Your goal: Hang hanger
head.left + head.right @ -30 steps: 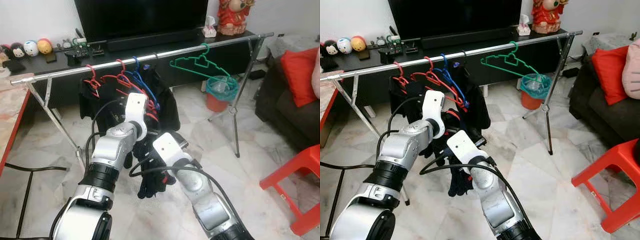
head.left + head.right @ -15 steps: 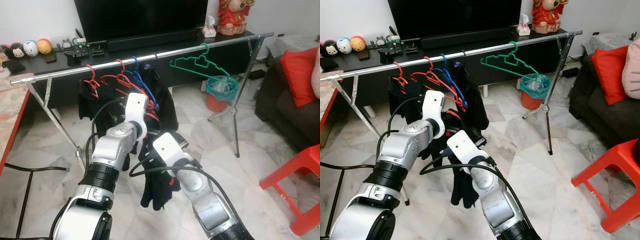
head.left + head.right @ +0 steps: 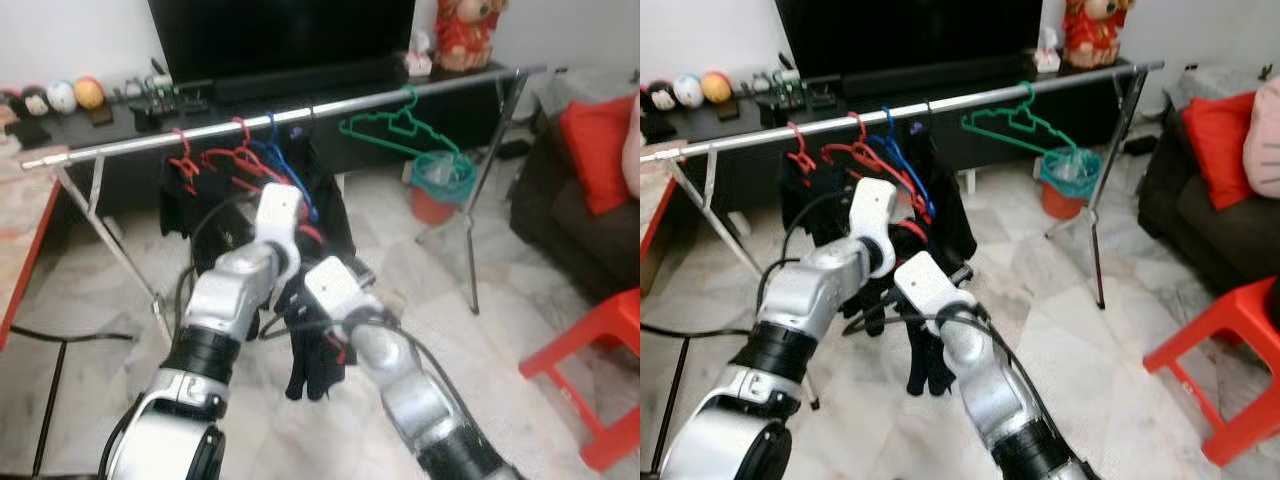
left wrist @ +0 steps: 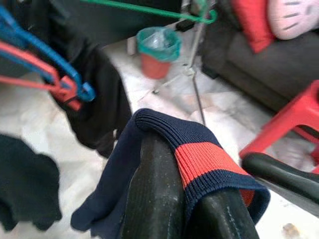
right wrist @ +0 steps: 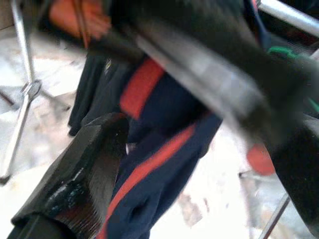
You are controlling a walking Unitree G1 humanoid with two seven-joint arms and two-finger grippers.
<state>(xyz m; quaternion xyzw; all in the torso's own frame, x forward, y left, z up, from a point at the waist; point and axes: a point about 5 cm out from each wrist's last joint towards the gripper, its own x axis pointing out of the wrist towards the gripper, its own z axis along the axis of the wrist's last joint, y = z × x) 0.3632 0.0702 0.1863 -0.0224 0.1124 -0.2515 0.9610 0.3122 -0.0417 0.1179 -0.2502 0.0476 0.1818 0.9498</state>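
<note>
Currently left pincer (image 4: 199, 199) has its fingers pinched onto a navy red-striped garment (image 4: 194, 154) below the rail (image 3: 300, 112); right pincer (image 5: 199, 164) gapes around it.

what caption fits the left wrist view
Navy garment with red stripe draped over the left gripper's fingers.

Pale marbled tile floor (image 3: 90, 300). Long black media console (image 3: 110, 125) against white wall (image 3: 70, 35). Red plastic stool (image 3: 590, 350) beside dark sofa (image 3: 565, 230).
</note>
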